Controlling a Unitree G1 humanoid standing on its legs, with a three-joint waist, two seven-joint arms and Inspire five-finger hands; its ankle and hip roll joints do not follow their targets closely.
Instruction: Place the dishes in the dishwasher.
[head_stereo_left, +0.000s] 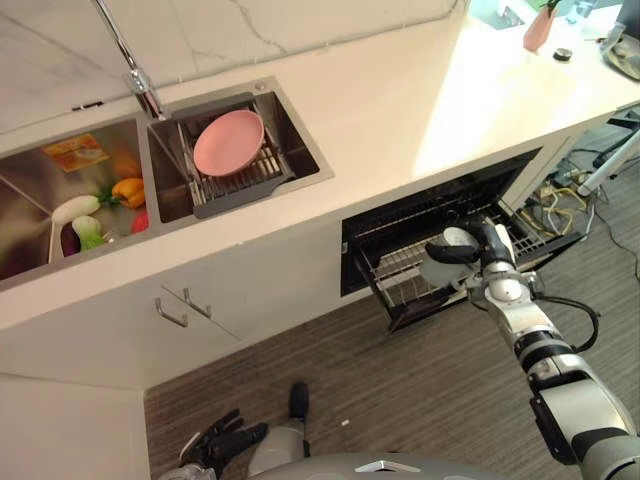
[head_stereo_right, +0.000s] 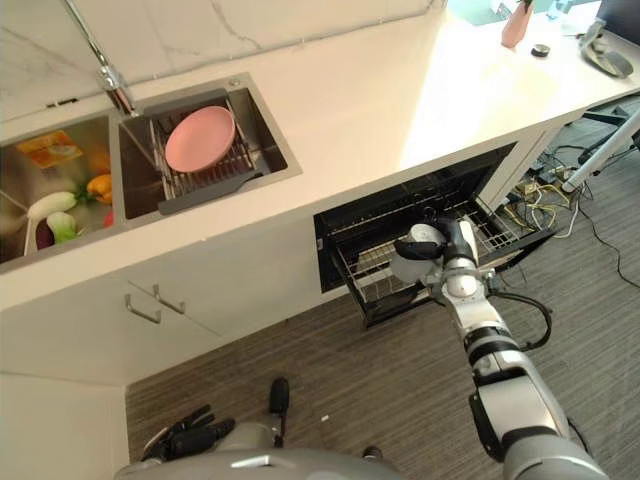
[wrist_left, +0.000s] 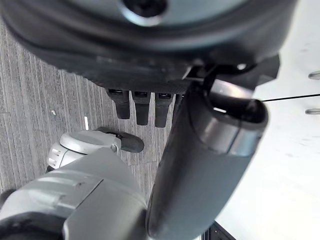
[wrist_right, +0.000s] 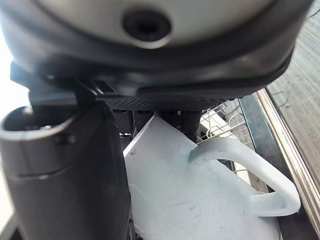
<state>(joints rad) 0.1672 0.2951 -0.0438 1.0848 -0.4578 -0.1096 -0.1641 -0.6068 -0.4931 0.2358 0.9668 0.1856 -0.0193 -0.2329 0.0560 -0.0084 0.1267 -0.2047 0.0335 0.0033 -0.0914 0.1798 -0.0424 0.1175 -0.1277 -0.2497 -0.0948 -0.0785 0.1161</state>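
A white mug (wrist_right: 200, 200) is held in the right hand (head_stereo_left: 478, 243), with fingers and thumb curled round its body; in the right wrist view its looped handle is seen standing clear of the grip. The mug is carried just above the pulled-out lower rack (head_stereo_left: 400, 270) of the open dishwasher (head_stereo_right: 420, 200), which is set under the pale countertop (head_stereo_left: 400, 110). The step in hand is judged to be the lowering of the mug into the rack, since it is not yet seen to rest on the wires. For the next move, the mug would probably need to be brought down between the wires and seated steadily before the grip is loosened; whether it is meant to be turned mouth-down cannot be told. A pink plate (head_stereo_left: 228, 142) is seen propped in the drying rack (head_stereo_left: 240, 180) inside the sink (head_stereo_left: 300, 140), so more of the task appears to be left. The left hand (head_stereo_left: 222, 440) is hung low over the striped floor (head_stereo_left: 400, 390), well apart from the work, with its fingers loosely extended and nothing held.
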